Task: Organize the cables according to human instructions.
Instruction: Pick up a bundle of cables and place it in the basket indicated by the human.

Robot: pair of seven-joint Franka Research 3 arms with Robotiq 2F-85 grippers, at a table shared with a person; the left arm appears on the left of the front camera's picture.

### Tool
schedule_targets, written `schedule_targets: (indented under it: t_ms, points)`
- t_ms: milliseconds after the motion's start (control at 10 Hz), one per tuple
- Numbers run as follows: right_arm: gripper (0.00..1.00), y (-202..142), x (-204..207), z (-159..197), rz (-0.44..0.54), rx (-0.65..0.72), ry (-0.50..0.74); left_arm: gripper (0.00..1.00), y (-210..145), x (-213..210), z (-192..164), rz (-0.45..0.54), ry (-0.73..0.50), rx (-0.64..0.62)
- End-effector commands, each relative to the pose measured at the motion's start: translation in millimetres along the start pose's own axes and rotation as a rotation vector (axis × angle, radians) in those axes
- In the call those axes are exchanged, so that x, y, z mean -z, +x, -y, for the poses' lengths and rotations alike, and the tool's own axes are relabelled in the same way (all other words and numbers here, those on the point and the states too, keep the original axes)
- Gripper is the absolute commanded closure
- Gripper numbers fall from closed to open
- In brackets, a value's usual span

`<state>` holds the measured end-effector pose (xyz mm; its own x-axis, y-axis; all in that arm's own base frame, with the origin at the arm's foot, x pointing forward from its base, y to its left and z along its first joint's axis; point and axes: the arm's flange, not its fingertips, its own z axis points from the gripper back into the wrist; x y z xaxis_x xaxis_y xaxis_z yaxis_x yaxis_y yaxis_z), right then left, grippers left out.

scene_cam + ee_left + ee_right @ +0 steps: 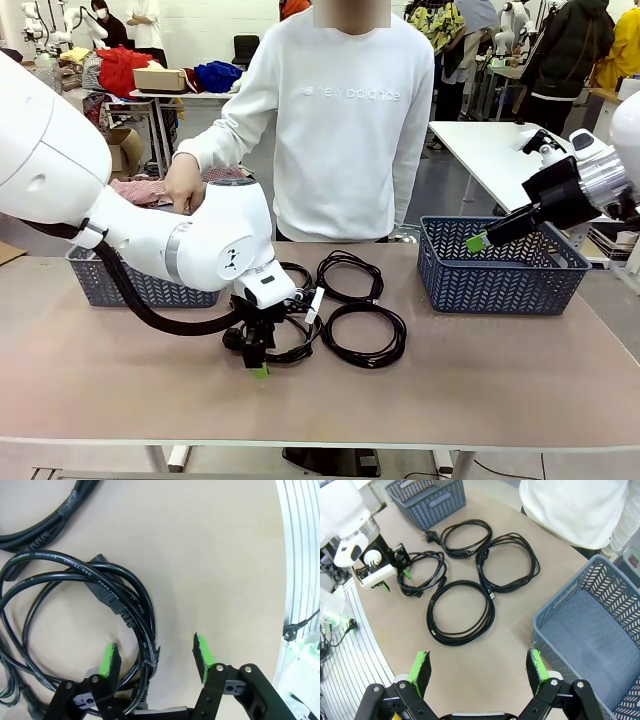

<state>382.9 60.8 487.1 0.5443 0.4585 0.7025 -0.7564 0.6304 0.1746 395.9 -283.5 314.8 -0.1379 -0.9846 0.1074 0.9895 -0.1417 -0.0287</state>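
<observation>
Four black cables [462, 639] lie in round loops on the tabletop [480, 370], between a grey basket [150, 290] and a blue basket [500, 280]. The left gripper [156, 652] is down over one loop [144, 647], its jaws spread with part of the cord between them and a gap beside it. The right gripper [477, 662] hangs by the blue basket, jaws spread wide, holding nothing.

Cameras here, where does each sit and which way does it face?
Front view: fixed on the robot's side, facing across the table at the person; left arm, right arm show.
Left wrist view: looks down on one cable, own jaws open astride it.
Right wrist view: raised, looks down on four cables, two baskets; own jaws open.
Shared: that cable and the left arm appear in the right wrist and front views too.
</observation>
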Motion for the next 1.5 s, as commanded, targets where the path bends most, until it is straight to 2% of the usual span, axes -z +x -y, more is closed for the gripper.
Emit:
schedule_targets:
  t_ms: [0,100,200,300,400,500,600,700,800,900,1000,1400]
  points:
    - [0.0,2,1,4,0.025,-0.021,0.019,0.24,2,2,-5,-0.026,-0.008,-0.007]
    - [0.0,2,1,4,0.025,-0.021,0.019,0.46,3,3,-5,-0.025,-0.011,-0.006]
    - [0.0,2,1,4,0.025,-0.021,0.019,0.37,3,5,-6,-0.019,-0.019,-0.007]
    - [0.0,2,1,4,0.025,-0.021,0.019,0.6,3,5,-7,-0.024,-0.018,-0.003]
    - [0.0,2,1,4,0.025,-0.021,0.019,0.51,3,5,-7,-0.023,-0.013,-0.001]
    - [0.0,2,1,4,0.025,-0.021,0.019,0.74,3,4,-7,-0.022,-0.008,0.0]
    - [0.0,2,1,4,0.025,-0.021,0.019,0.66,4,3,-5,-0.023,-0.007,0.006]
    - [0.0,2,1,4,0.025,-0.021,0.019,0.89,5,0,-4,-0.035,-0.003,0.007]
    - [0.0,2,1,4,0.025,-0.021,0.019,0.81,5,-2,-3,-0.041,-0.001,0.009]
    - [0.0,2,1,4,0.025,-0.021,0.019,1.0,4,-3,-2,-0.049,-0.001,0.012]
    - [0.0,2,1,4,0.025,-0.021,0.019,0.97,4,-6,-1,-0.048,0.0,0.014]
    - [0.0,2,1,4,0.025,-0.021,0.019,1.0,12,-48,13,-0.059,0.057,-0.004]
